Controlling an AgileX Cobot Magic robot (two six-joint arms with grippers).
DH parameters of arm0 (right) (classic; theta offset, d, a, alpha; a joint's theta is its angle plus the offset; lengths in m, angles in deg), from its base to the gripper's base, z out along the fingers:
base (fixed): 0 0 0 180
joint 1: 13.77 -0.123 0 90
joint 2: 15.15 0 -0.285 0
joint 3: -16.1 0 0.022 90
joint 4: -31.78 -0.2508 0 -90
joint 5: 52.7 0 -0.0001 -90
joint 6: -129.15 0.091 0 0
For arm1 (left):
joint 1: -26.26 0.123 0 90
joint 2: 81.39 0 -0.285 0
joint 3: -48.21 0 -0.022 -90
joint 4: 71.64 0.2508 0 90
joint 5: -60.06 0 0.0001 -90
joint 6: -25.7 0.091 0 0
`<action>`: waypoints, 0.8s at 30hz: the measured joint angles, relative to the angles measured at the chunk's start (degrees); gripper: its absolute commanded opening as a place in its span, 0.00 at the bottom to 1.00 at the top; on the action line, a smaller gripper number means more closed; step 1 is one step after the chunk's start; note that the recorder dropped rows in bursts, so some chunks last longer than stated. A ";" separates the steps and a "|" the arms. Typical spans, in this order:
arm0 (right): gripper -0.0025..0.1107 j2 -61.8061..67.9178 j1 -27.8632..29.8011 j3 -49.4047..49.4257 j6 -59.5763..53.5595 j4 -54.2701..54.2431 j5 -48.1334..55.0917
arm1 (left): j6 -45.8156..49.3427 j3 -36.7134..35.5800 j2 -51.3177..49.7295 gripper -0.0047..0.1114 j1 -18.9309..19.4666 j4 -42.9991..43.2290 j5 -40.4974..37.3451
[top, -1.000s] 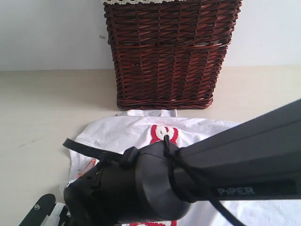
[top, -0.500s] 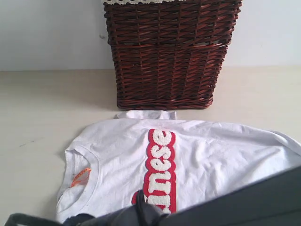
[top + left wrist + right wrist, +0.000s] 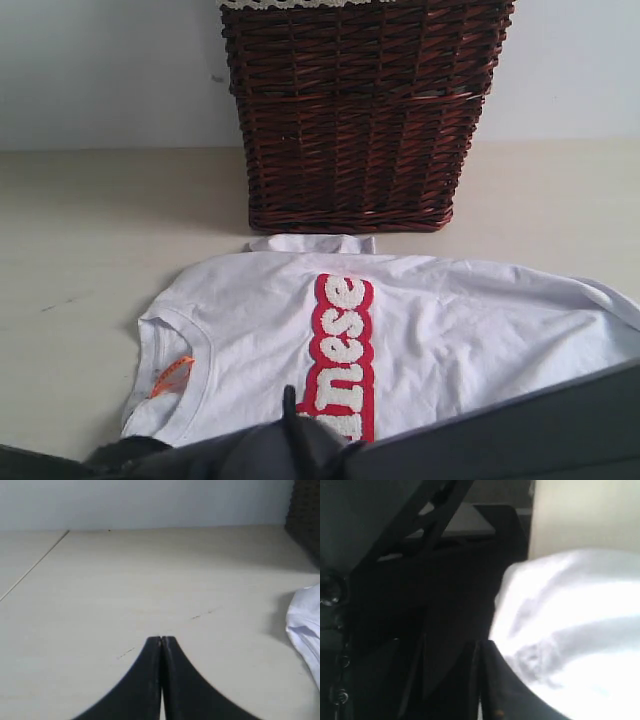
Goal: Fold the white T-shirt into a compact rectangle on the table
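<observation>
White T-shirt (image 3: 440, 320) lies spread flat on the worktop (image 3: 80, 230), before the wicker basket (image 3: 360, 110). Left jaws, pressed together, hang over bare worktop, the shirt's edge off to one side. Right jaws, likewise closed, sit just beside its cloth.

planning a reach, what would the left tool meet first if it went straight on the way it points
Nothing nearby: the shut left tool points over bare table, free as far as the wall. The white T-shirt lies off to one side. Tool height is unclear.
</observation>
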 measured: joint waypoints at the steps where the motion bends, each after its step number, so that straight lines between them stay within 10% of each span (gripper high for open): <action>1: 0.02 -0.88 0.00 -0.32 0.98 1.93 -0.47 | 0.00 0.00 0.00 0.04 0.00 0.00 0.00; 10: 0.02 -2.05 12.00 -0.98 27.86 27.80 -6.54 | 0.00 0.00 0.00 0.04 0.00 0.00 0.00; 24: 0.02 5.43 16.63 -1.67 9.71 3.13 -8.46 | 0.00 0.00 0.00 0.04 0.00 0.00 0.00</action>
